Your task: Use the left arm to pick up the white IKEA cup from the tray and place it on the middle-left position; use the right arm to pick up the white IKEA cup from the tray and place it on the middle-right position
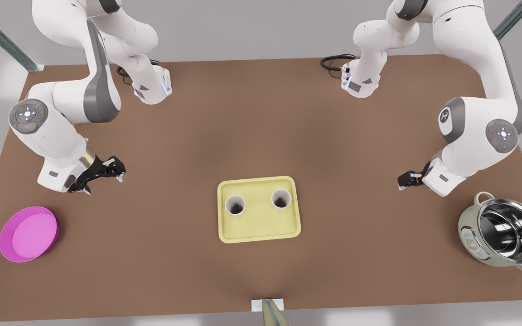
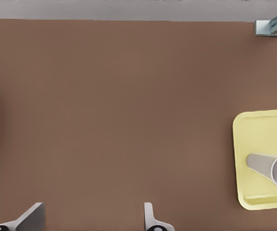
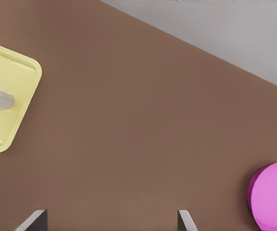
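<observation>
Cups, one (image 1: pixel 234 205) beside the other (image 1: pixel 281 199), stand upright on the tray (image 1: pixel 259 231) mid-counter (image 1: pixel 152 271). Left hand (image 1: pixel 405 181) (front view's right) and right hand (image 1: pixel 115 171) hover wide open, well apart from them. Risk: a finger clipping a rim could tip a light cup.

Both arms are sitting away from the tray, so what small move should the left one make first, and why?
Probably swing the left hand toward the tray, to above the nearer cup. Its fingers are open and empty, the cup stands upright on the tray, and bare table lies between them. The right hand waits, open.
</observation>
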Controlling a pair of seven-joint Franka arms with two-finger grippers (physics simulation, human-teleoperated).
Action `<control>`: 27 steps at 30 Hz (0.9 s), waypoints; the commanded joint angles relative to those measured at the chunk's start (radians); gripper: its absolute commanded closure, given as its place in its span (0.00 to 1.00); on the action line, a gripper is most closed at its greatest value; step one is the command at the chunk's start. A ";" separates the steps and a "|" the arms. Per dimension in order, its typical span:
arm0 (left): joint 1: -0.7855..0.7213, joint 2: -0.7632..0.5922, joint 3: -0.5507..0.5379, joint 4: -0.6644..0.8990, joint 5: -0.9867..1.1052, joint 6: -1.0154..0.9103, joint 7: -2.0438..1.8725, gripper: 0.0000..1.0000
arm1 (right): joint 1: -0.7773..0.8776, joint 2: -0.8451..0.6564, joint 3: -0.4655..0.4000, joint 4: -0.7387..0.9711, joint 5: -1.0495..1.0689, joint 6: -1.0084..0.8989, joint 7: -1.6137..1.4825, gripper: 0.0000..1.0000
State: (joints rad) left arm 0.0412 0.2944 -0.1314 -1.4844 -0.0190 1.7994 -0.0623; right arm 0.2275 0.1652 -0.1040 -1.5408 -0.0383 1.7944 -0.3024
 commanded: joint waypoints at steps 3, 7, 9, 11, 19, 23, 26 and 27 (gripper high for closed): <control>-0.040 0.003 -0.004 -0.007 0.002 0.026 -0.010 0.00 | 0.019 0.000 0.010 0.001 0.006 0.003 -0.165 0.00; -0.357 0.118 -0.004 0.068 0.017 0.034 -0.493 0.04 | 0.202 0.105 0.032 0.106 0.003 -0.069 0.296 0.00; -0.452 0.287 -0.002 0.265 0.050 0.024 -0.681 0.03 | 0.249 0.183 0.032 0.195 0.006 -0.096 0.546 0.00; -0.483 0.367 0.000 0.302 0.054 0.055 -0.712 0.03 | 0.259 0.250 0.056 0.263 0.009 -0.083 0.683 0.00; -0.567 0.500 0.003 0.285 0.099 0.205 -0.809 0.02 | 0.225 0.487 0.080 0.329 0.284 0.192 0.735 0.00; -0.563 0.520 0.024 0.286 0.129 0.255 -0.791 0.02 | 0.268 0.536 0.084 0.329 0.285 0.270 0.755 0.00; -0.564 0.535 0.029 0.283 0.131 0.255 -0.783 0.02 | 0.325 0.559 0.043 0.329 0.281 0.269 0.772 0.00; -0.566 0.545 0.029 0.274 0.133 0.255 -0.780 0.02 | 0.339 0.565 0.033 0.329 0.247 0.266 0.770 0.00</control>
State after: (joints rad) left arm -0.5240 0.8351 -0.1030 -1.2084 0.1039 2.0208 -0.6055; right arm 0.5530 0.7274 -0.0599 -1.2123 0.2217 2.0054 0.1864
